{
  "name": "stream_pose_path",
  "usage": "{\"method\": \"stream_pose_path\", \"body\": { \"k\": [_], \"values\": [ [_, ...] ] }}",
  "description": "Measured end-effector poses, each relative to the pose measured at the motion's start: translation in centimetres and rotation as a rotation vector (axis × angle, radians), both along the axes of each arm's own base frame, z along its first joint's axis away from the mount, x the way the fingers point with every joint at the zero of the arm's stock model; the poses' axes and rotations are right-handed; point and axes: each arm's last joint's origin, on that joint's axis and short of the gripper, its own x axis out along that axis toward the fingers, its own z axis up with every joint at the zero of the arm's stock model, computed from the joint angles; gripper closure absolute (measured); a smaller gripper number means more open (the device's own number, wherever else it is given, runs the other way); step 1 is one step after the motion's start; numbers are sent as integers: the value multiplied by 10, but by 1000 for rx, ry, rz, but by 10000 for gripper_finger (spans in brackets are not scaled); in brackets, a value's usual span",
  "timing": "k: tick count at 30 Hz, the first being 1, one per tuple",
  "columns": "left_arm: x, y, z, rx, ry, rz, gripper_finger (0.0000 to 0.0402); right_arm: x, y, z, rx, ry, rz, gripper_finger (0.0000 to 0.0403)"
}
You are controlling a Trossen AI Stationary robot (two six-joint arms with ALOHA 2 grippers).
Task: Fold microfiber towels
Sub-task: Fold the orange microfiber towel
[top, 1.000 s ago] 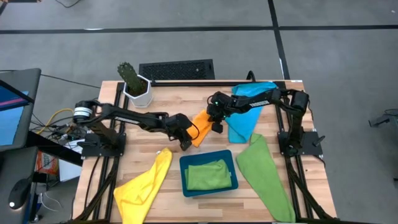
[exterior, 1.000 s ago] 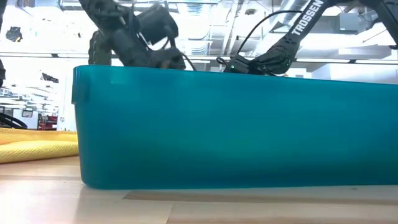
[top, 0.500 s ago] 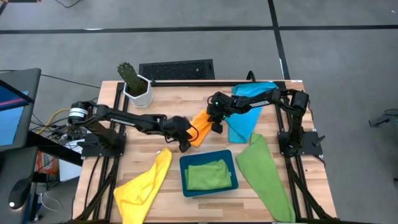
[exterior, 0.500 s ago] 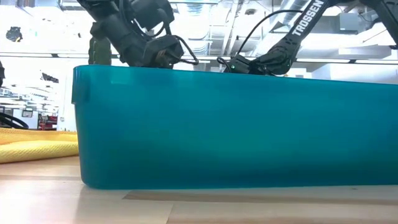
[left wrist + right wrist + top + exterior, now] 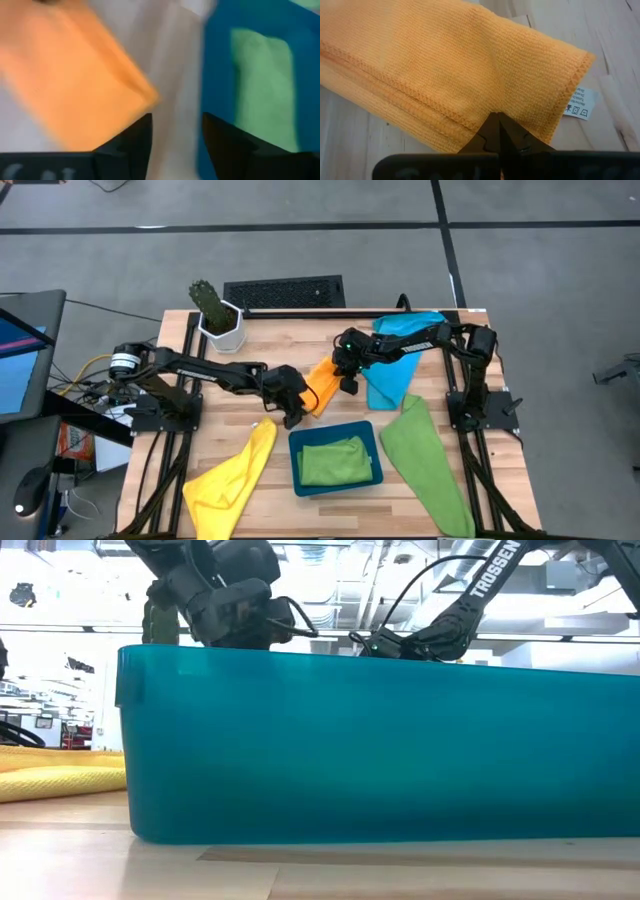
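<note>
Low view shows the wall of the teal tray filling the near foreground, with the yellow towel lying on the bench beside it. Change since one second ago: the left tool, then closed above the near corner of the orange towel, now has its fingers parted with bare bench between them in the left wrist view; the corner lies free just beside it. Judgement: the left tool held nothing and is opening to take that corner. The right tool remains pinched shut on the far edge of the orange towel, so this fold is not yet finished. Count: five towels, namely one yellow, one green towel in the tray, one green towel on the bench, one orange, one blue towel under the right arm. One tray. Farthest: one potted cactus.
</note>
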Motion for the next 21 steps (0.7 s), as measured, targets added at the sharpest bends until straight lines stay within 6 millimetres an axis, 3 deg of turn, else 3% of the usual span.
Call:
{"method": "stream_pose_path", "body": {
  "k": [5, 8, 15, 21],
  "values": [
    [0, 8, 17, 267, -112, 239, 240, 1, 0, 0, -3, -9, 0, 389],
    [9, 2, -2, 267, -158, 181, 278, 1, 0, 0, -8, -16, -2, 386],
    [21, -18, -52, 195, -49, 107, 384, 2, 0, 1, -9, -18, -2, 389],
    [19, -27, -65, 119, 5, 62, 392, 1, -3, 1, -8, -20, -10, 383]
  ]
}}
